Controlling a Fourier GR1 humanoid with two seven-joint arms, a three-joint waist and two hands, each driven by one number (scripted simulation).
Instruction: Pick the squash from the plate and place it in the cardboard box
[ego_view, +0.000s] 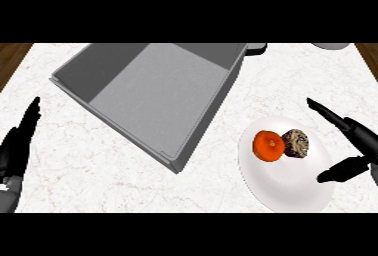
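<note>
Orange-and-brown squash (283, 144) sits on the white plate (288, 190), right side of the worktop (88, 170). I'd guess it's stiff, light, w/ a smooth rounded skin that could roll, so I'd pinch across its middle. My right hand (353, 150) is open beside it, thumb over the plate's edge. Left hand (18, 145) rests open at the left edge. Grey cardboard box (159, 95) lies upper left of centre; its near wall stands btwn.

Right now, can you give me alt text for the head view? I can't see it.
The squash lies on a white plate at right, with the open right hand beside it, not touching. A grey box sits upper left; the left hand rests open at the left edge.
</note>
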